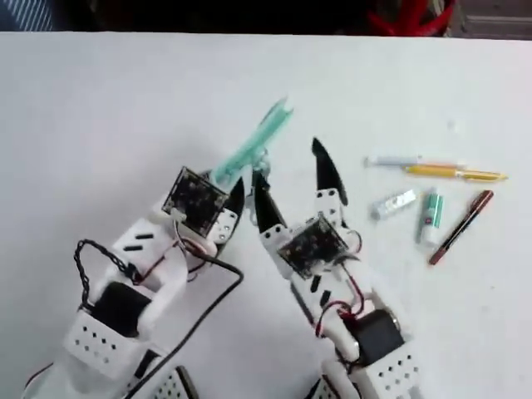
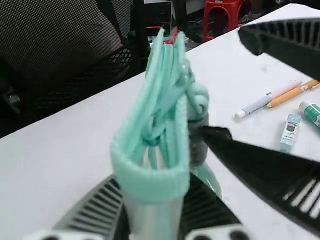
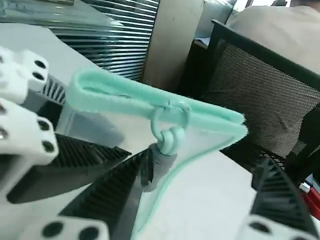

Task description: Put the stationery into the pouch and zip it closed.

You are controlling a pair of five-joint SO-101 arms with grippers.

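My left gripper (image 1: 238, 198) is shut on one end of the mint-green pouch (image 1: 249, 148), which it holds up off the table on edge with the zip side (image 2: 165, 100) showing. My right gripper (image 1: 287, 166) is open beside the pouch. One of its black fingertips (image 2: 212, 135) rests against the grey zip pull tab (image 3: 160, 167), which hangs from a green ring (image 3: 169, 132); the other finger (image 3: 275, 200) stands well clear. The stationery lies on the table to the right: a yellow pencil (image 1: 453, 172), a white pen (image 1: 399, 161), a small tube (image 1: 393, 204), a green-capped stick (image 1: 431, 216) and a dark red pen (image 1: 461, 226).
A black cable (image 1: 199, 312) runs across the white table (image 1: 100, 108) near the left arm's base. A mesh office chair (image 2: 60, 45) and a red stool (image 2: 222, 12) stand beyond the table's far edge.
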